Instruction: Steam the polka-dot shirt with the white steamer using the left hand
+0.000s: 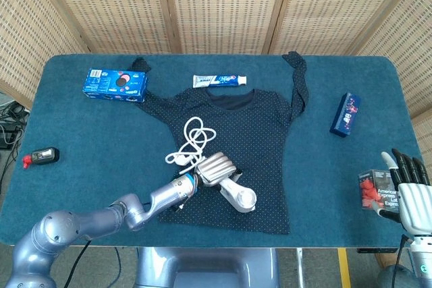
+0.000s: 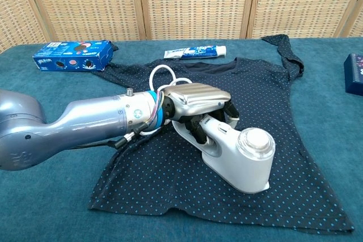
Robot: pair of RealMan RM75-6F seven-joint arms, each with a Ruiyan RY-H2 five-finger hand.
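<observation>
Steaming is under way, judging by how things lie: the left hand (image 2: pixel 195 103) has its fingers wrapped around the handle of the white steamer (image 2: pixel 241 157), whose flat sole rests on the polka-dot shirt (image 2: pixel 272 117), on the near part of the cloth close to the hem. The steamer's long axis runs on a slant, handle end toward the far left under the hand, rounded head with its round cap toward the near right. Most of the shirt not under the sole lies far and right of the hand, toward the neckline and the right sleeve, so any next stroke would likely have to carry the steamer away from the near edge of the bench (image 1: pixel 61 126) and up the body of the garment. The left hand is plainly the only one placed for this; the right hand (image 1: pixel 413 193) sits well apart at the near right corner, fingers straight and holding nothing, just beside a small box (image 1: pixel 375 191).

The shirt is dark navy with fine pale dots, spread flat, neck toward the far side, sleeves out to both sides. The steamer's white cord (image 1: pixel 192 141) lies in loose loops on the cloth just beyond the hand.
</observation>
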